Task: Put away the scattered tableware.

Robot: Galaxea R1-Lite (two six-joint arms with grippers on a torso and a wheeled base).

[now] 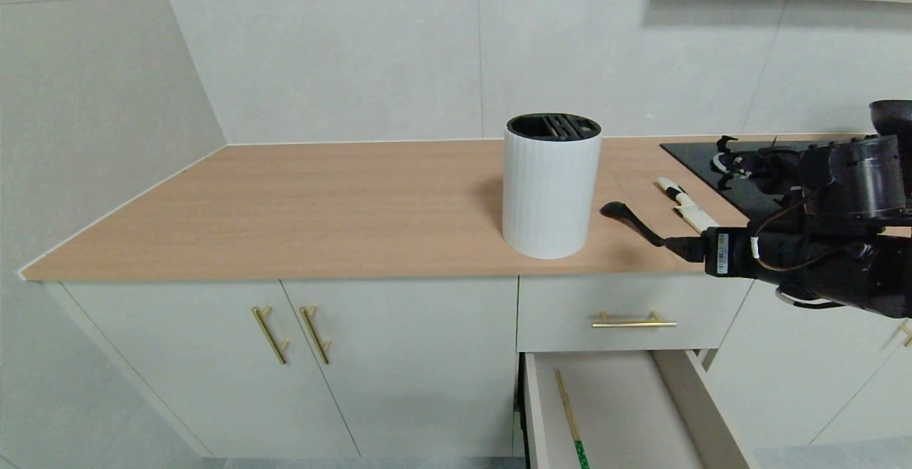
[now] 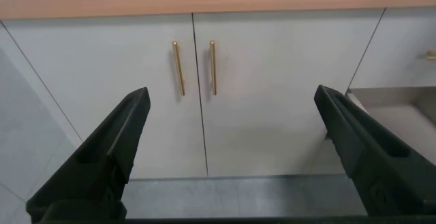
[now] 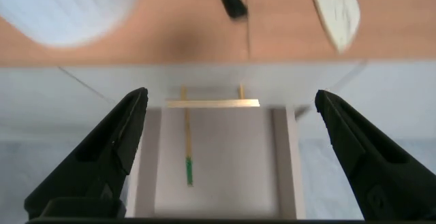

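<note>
the white drawer [image 1: 627, 412] stands open to take tableware; a green-tipped wooden chopstick [image 1: 569, 410] lies inside. a black-handled utensil [image 1: 631, 220] and a cream-handled utensil [image 1: 685, 207] lie on the wooden counter [image 1: 320, 205]. the right gripper [image 3: 231, 98] hangs nearby, spread wide and empty.

Matt wood grain on the worktop [image 1: 320, 205]. Ribbed, matt white plastic look on the holder [image 1: 550, 191]. Brass-coloured metal for the drawer handle [image 1: 633, 323]. Smooth, faint gloss on the wall tiles [image 1: 342, 48].
</note>
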